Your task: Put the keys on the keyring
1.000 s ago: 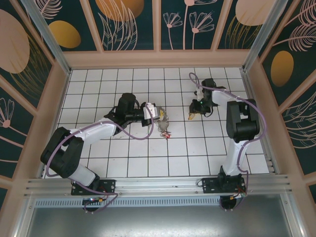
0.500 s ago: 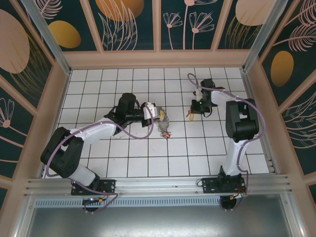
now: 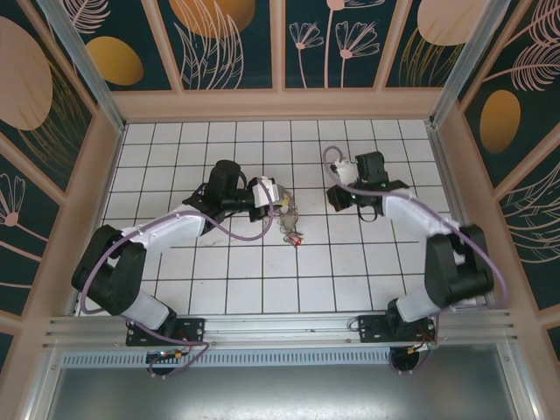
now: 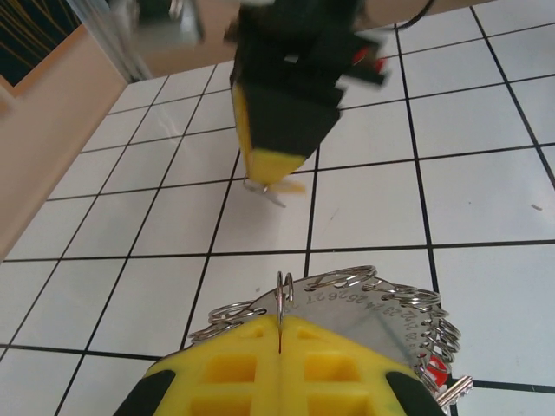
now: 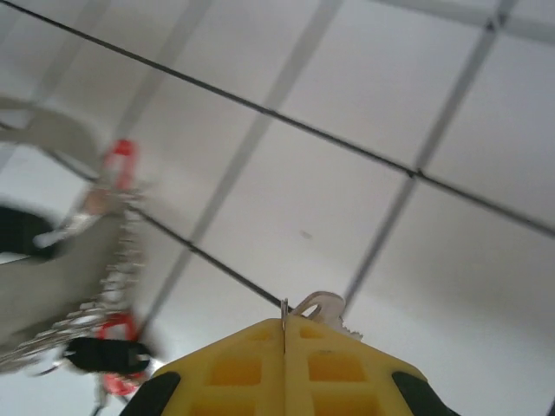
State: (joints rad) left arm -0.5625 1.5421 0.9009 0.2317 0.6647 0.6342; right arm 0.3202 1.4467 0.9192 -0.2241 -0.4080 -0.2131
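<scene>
- Vs a sec ago the R arm is being swung round: the elbow is being dropped back toward the near edge, and the right gripper (image 3: 338, 197) is being carried a bit left over the worktop (image 3: 245, 271), toward the keyring (image 4: 381, 303).
- The keys (image 4: 270, 185) are being taken along w/ it. The bronze bits + pale yellow tag are being dangled under the yellow pads (image 4: 269, 165), well clear of the tiles.
- The left gripper (image 4: 280, 338) and the keyring are being kept pretty much where they were. So the pickup looks done and the approach is being started, but no threading is being done yet.
- R jaws: being held fully shut, no gap at the seam in the right wrist view, w/ the keys being pinched at the tips.
- L jaws: also being pressed shut, on a small wire ring (image 4: 283, 293) at the keyring's rim. The hoop w/ its silvery keys + red tags is being held out in front. Whether it's being rested on the tiles can't be told.
- Keys and keyring are being kept near each other but apart, w/ bare tile being left between them.
</scene>
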